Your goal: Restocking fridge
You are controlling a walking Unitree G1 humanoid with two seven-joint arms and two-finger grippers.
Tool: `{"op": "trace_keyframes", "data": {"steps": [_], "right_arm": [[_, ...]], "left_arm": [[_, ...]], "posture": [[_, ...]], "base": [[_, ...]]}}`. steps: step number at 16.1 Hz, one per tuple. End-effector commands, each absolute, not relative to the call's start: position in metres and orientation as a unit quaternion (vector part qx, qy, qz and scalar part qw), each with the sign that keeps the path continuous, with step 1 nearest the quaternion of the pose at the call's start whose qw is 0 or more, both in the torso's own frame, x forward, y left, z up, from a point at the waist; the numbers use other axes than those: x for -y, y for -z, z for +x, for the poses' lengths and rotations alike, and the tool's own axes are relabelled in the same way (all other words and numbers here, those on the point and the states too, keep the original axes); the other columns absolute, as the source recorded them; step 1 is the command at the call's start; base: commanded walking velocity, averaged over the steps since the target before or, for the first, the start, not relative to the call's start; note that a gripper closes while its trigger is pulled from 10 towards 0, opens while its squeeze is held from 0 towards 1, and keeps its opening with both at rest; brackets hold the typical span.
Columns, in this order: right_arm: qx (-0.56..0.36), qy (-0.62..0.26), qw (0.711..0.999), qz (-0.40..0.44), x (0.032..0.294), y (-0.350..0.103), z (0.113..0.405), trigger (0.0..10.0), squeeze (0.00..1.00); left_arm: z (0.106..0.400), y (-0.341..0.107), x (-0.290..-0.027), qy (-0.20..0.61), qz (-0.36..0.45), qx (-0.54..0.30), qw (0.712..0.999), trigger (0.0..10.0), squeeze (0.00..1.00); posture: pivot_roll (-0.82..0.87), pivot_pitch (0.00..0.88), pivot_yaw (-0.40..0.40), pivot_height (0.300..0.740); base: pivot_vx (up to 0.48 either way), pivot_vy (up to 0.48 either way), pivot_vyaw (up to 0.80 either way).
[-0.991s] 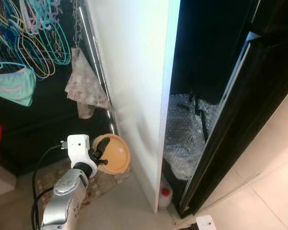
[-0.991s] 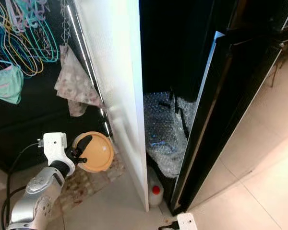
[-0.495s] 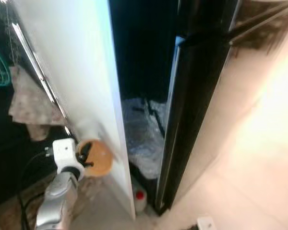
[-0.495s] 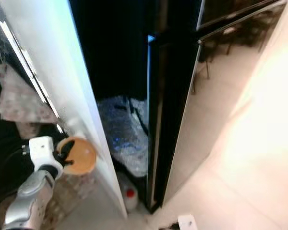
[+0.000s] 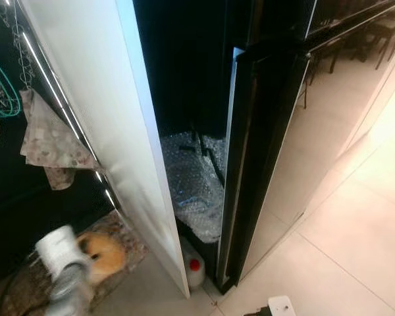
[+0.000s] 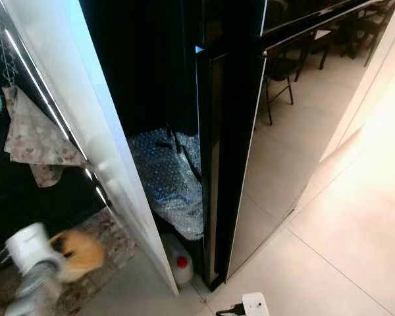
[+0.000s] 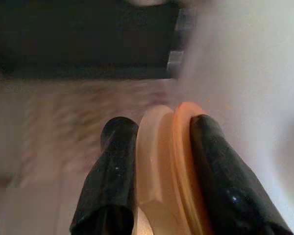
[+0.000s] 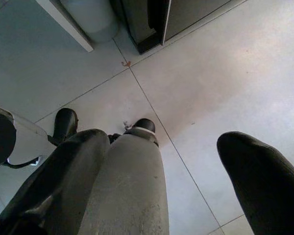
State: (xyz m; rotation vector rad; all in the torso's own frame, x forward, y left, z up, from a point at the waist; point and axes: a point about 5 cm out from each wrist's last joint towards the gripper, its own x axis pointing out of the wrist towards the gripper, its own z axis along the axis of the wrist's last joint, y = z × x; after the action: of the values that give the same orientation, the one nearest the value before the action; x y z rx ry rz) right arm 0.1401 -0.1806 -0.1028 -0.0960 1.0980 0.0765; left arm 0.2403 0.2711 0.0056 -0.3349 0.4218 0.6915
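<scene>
Holding an orange lid beside the white panel

Pinching the lid (image 7: 169,171) edge-on between both fingers (image 7: 112,181) of the left end effector (image 7: 159,147), close against the white panel (image 5: 99,125). Smeared by motion in the eye views, low on the left: arm and lid (image 5: 100,253) no more than a blur over the speckled mat (image 5: 128,240). Showing the right end effector (image 8: 161,186) spread wide above the tiled floor (image 8: 196,83), nothing held between its fingers. Sitting in the dark gap between panel and black fridge door (image 6: 227,164): bubble wrap (image 6: 168,187) and a red-capped jug (image 6: 178,263). No legible writing anywhere.
</scene>
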Motion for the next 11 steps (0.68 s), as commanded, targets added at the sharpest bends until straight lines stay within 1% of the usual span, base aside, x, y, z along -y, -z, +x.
{"op": "trace_keyframes", "data": {"steps": [1, 2, 3, 5, 6, 7, 8, 10, 11], "right_arm": [[-0.522, -0.034, 0.852, -0.039, 0.179, 0.103, 0.140, 10.0, 0.00], [-0.522, -0.034, 0.852, -0.040, 0.179, 0.103, 0.140, 10.0, 0.00], [-0.522, -0.033, 0.852, -0.039, 0.178, 0.103, 0.140, 10.0, 0.00], [-0.521, -0.031, 0.852, -0.038, 0.178, 0.103, 0.140, 10.0, 0.00], [-0.521, -0.032, 0.852, -0.039, 0.178, 0.103, 0.140, 10.0, 0.00], [-0.521, -0.031, 0.852, -0.039, 0.178, 0.103, 0.140, 10.0, 0.00], [-0.521, -0.031, 0.852, -0.038, 0.178, 0.103, 0.140, 10.0, 0.00], [-0.521, -0.030, 0.852, -0.038, 0.178, 0.103, 0.140, 10.0, 0.00], [-0.520, -0.029, 0.853, -0.037, 0.178, 0.103, 0.140, 10.0, 0.00]], "left_arm": [[0.233, 0.000, -0.284, -0.378, -0.163, -0.211, 0.887, 10.0, 0.00], [0.228, 0.009, -0.285, -0.377, -0.155, -0.239, 0.882, 10.0, 0.00], [0.225, 0.017, -0.283, -0.365, -0.141, -0.262, 0.882, 10.0, 0.00], [0.217, 0.041, -0.267, -0.285, -0.138, -0.350, 0.882, 10.0, 0.00], [0.213, 0.048, -0.260, -0.260, -0.134, -0.374, 0.880, 10.0, 0.00], [0.210, 0.052, -0.257, -0.252, -0.130, -0.380, 0.880, 10.0, 0.00], [0.200, 0.059, -0.257, -0.273, -0.163, -0.391, 0.864, 10.0, 0.00], [0.195, 0.063, -0.257, -0.289, -0.203, -0.388, 0.852, 10.0, 0.00], [0.192, 0.065, -0.256, -0.305, -0.244, -0.381, 0.838, 10.0, 0.00]], "posture": [[0.09, 0.018, 0.061, 0.740], [0.09, 0.018, 0.062, 0.740], [0.08, 0.017, 0.064, 0.740], [0.08, 0.014, 0.063, 0.740], [0.08, 0.012, 0.063, 0.740], [0.08, 0.009, 0.063, 0.740], [0.08, 0.004, 0.064, 0.740], [0.07, 0.000, 0.064, 0.740], [0.07, 0.000, 0.066, 0.740]], "base": [[0.000, 0.000, 0.00], [0.000, 0.000, 0.00], [0.000, 0.000, 0.00], [0.000, 0.000, 0.00], [0.000, 0.000, 0.00], [0.000, 0.000, 0.00], [0.000, 0.000, 0.00], [0.000, 0.000, 0.00], [0.000, 0.000, 0.00]]}}
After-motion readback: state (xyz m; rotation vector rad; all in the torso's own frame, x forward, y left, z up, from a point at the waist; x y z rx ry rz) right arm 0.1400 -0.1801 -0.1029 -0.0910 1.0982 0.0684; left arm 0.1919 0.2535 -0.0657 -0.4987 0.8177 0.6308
